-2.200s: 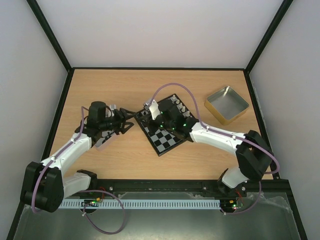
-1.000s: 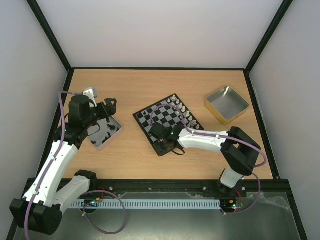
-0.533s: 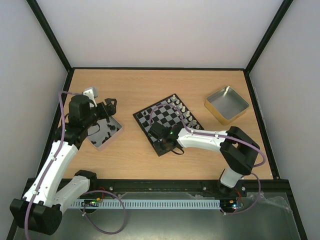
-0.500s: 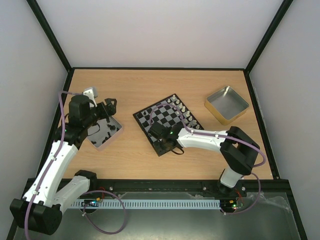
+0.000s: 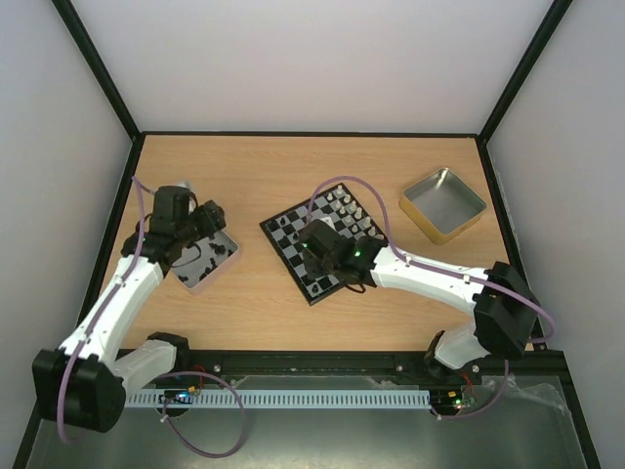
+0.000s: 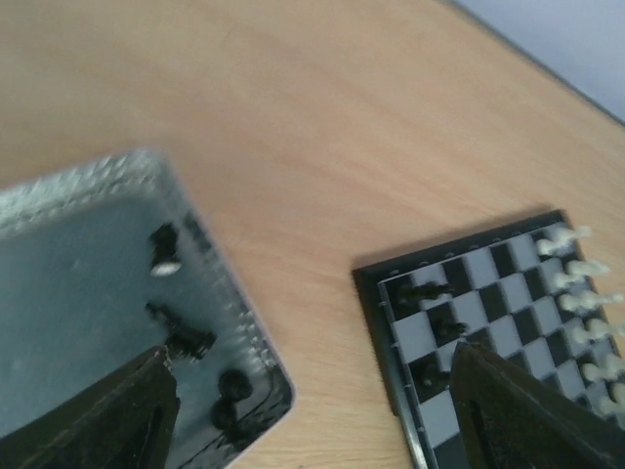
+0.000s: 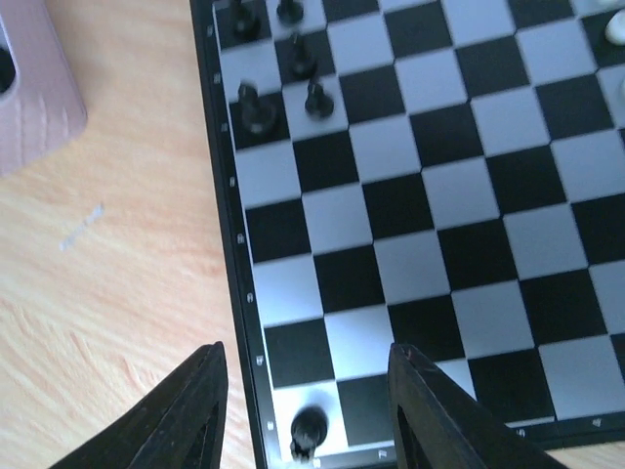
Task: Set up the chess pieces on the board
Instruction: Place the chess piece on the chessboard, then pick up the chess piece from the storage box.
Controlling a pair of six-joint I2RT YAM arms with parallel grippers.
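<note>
The board point(image 5: 337, 223) lies at an angle in the table's middle. Black chess pieces point(image 7: 256, 106) stand along its left rim, and one black piece point(image 7: 309, 430) stands on the near corner square. Silvery-white pieces point(image 5: 357, 211) line its far right side. My right gripper point(image 5: 330, 269) hovers open over the board's near part; in the right wrist view the right gripper point(image 7: 308, 415) is empty above that corner piece. My left gripper point(image 5: 205, 219) is open and empty over a silver tin point(image 5: 227, 256) holding several black pieces point(image 6: 186, 340). In its wrist view the left gripper point(image 6: 312, 415) straddles the tin's corner and the board point(image 6: 488, 293).
A gold-rimmed metal tin point(image 5: 442, 203) sits at the back right, with nothing showing in it. Bare wood point(image 5: 254, 181) lies between the silver tin and the board. Black frame rails point(image 5: 127, 195) border the table.
My right arm has drawn back and risen from the board's near corner, leaving a black piece there. My left arm has swung slightly right over the silver tin.
</note>
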